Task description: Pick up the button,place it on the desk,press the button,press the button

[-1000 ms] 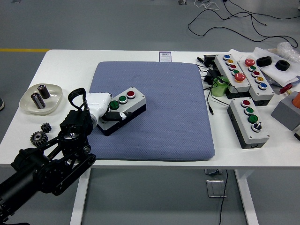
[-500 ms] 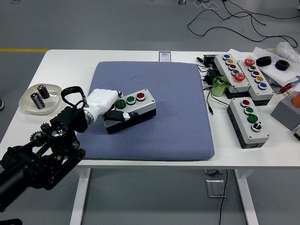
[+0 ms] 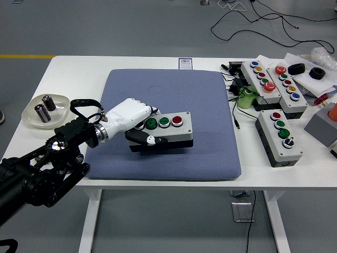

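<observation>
Grey four-button control box [image 3: 167,130] with black base, two green caps and one red, gripped at its left end by white five-fingered left hand [image 3: 128,119]; fingers curled over the top, thumb [image 3: 149,139] wrapped along the front face. Box over the middle of the blue quilted mat [image 3: 210,105], seemingly just clear of it or barely resting, tilt slight.

Risks, as judged: grip taken at one end only, so possible sagging or twisting of the free right end; possible snagging of a corner on the soft mat; possible accidental press of the nearest green cap by the curled fingers.

Shallow cream-coloured dish [image 3: 61,108] at the table's left: two dark cylindrical pieces with metal ends inside, side by side.
</observation>
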{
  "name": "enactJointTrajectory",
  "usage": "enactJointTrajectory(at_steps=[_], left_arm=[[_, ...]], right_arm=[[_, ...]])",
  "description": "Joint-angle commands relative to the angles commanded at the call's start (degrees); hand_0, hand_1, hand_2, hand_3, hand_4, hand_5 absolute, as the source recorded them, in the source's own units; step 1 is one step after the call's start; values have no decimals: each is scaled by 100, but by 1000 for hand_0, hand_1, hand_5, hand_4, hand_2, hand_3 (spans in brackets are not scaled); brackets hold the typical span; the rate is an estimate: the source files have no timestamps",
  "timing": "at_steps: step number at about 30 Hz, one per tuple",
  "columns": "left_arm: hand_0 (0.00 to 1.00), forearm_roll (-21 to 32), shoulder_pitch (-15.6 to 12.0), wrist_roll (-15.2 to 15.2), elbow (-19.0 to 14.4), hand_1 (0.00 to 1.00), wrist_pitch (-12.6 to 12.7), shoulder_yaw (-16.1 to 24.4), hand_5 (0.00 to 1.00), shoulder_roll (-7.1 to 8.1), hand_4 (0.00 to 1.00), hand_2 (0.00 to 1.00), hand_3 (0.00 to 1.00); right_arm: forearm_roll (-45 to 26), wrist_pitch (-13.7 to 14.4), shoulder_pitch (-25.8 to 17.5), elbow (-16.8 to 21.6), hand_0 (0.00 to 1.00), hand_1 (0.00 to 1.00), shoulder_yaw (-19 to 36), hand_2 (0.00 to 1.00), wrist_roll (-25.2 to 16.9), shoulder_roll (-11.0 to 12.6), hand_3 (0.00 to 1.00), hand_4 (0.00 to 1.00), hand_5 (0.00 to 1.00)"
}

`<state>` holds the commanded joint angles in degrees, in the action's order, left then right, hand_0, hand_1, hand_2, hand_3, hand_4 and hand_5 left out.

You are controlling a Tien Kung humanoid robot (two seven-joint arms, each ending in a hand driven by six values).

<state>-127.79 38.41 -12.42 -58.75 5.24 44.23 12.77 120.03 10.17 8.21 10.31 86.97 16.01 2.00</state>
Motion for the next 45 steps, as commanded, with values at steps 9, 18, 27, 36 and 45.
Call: enactJointTrajectory(at_steps=[9,18,27,36,45], left_arm=[[280,-218,102,121,241,293,49,-140,2,-145,483,306,405],[422,-221,73,503,301,477,-367,-163,2,-155,534,475,566],[797,-221,-7,600,249,848,-451,-15,648,-160,998,964,998],[894,-221,-90,588,-25,921,-468,273,683,-99,998,998,998],[776,301,-379,672,-899,836,-25,826,958,44,989,908,871]], right_arm=[[28,-2,2,0,670,645,18,687,5,-2,630,308,177],[17,-1,-3,0,670,645,6,687,1,0,630,308,177],[21,-6,-13,0,670,645,14,687,6,0,630,308,177],[43,-5,-18,0,670,644,41,687,12,-3,630,308,177],[55,0,-24,0,670,645,64,687,8,-5,630,309,176]])
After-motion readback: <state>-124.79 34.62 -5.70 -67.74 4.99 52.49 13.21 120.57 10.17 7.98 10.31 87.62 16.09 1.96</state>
